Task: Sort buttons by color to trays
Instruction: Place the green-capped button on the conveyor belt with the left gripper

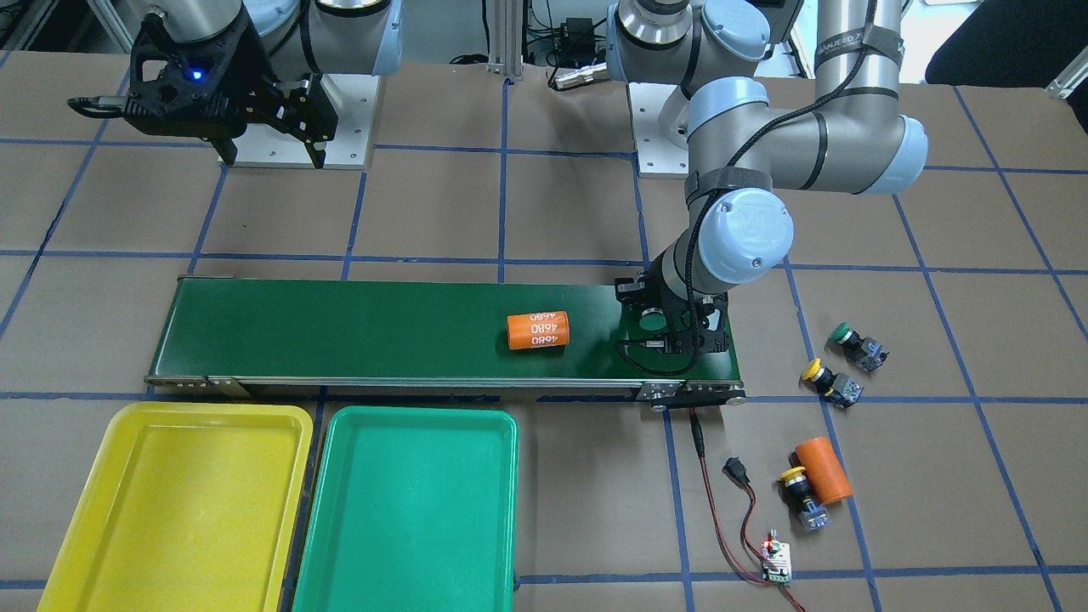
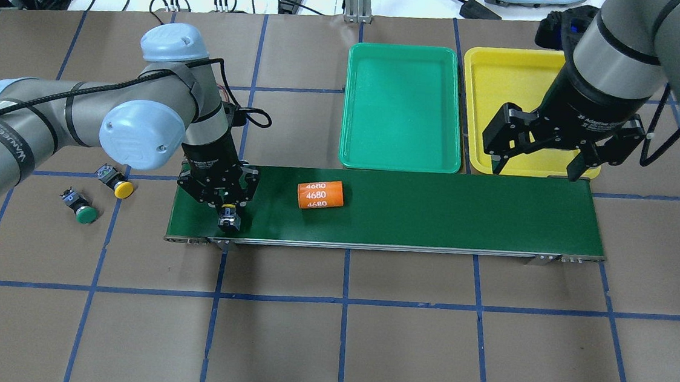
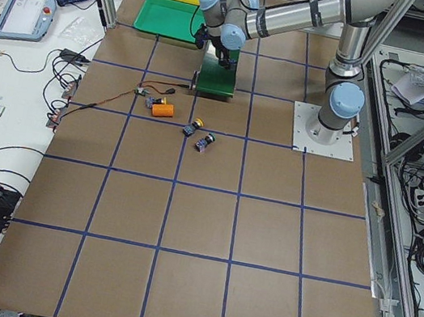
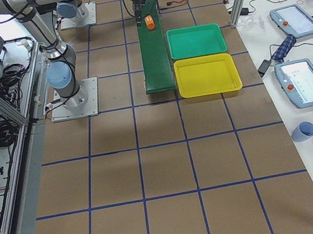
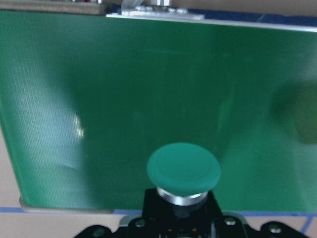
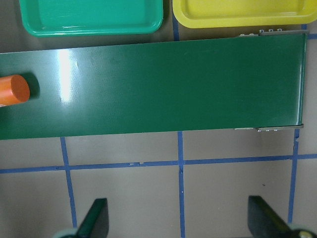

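Observation:
My left gripper (image 2: 228, 211) is shut on a green-capped button (image 5: 183, 168) over the end of the conveyor belt (image 1: 340, 331); the cap also shows between the fingers as the green button (image 1: 653, 322). On the table beside that belt end lie a second green button (image 1: 841, 333), a yellow button (image 1: 813, 371) and another yellow button (image 1: 795, 478). The yellow tray (image 1: 170, 501) and the green tray (image 1: 408, 510) hold nothing. My right gripper (image 2: 540, 158) hangs open above the belt's other end, near the yellow tray (image 2: 506, 82).
An orange cylinder printed "4680" (image 1: 537, 330) lies on the belt's middle. A plain orange cylinder (image 1: 822, 469) touches the nearer yellow button. A small circuit board (image 1: 775, 561) with red and black wires lies near the belt's end.

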